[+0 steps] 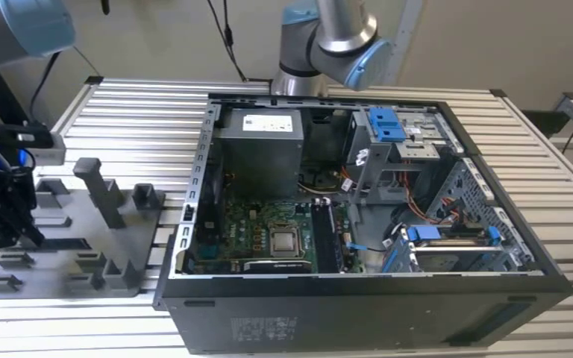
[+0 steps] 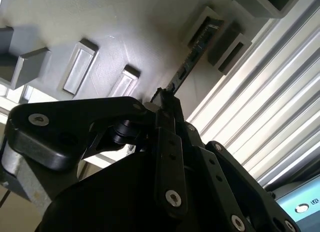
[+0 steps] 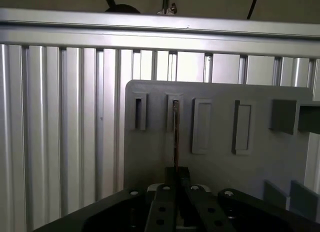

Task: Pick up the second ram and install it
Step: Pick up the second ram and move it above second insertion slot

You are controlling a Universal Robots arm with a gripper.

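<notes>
Note jaws clamped on middle of second ram (image 3: 176,134). Find ram held on edge just above grey tray (image 3: 260,162), second slot from tray edge. Locate slatted worktop (image 3: 60,122) under tray, computer case (image 1: 366,313) beside tray.

Location: robotics lab bench, computer assembly.
I work at a slatted aluminium table (image 1: 137,112) carrying an opened desktop computer case (image 1: 366,313) and a grey fixture tray (image 1: 149,246); my jointed arm (image 1: 328,37) stands beyond it.
</notes>
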